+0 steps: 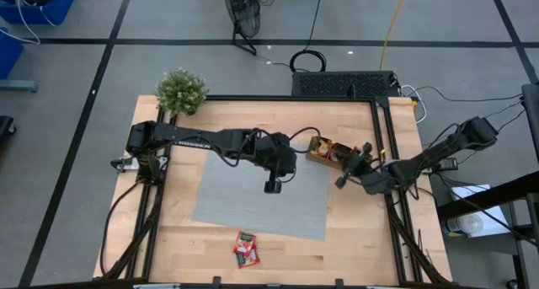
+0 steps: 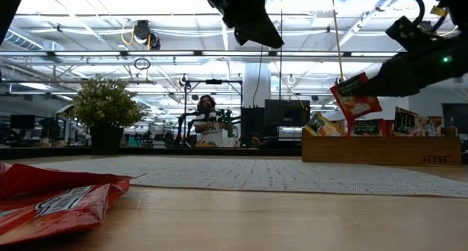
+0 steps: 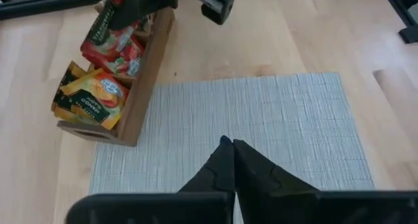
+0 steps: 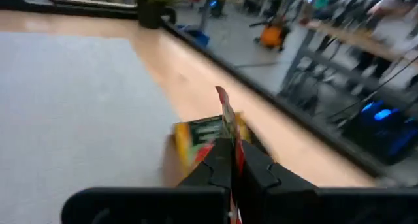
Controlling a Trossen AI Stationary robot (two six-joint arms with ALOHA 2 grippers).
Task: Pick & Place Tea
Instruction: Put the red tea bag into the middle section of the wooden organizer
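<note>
Pale wooden tabletop point(image 1: 354, 238) carries a grey woven mat point(image 1: 253, 206) at centre. Left gripper point(image 1: 271, 187) hangs above the mat, fingers pressed together, holding nothing. Right gripper point(image 2: 365, 86) is clamped on a red square tea sachet point(image 2: 355, 96), lifted just above the brown wooden compartment tray point(image 2: 380, 149) beside the mat's far right corner. Two red sachets point(image 1: 246, 249) lie on the wood near the mat's front edge.

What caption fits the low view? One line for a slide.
Right gripper lifts a red tea sachet above the wooden tray.
</note>
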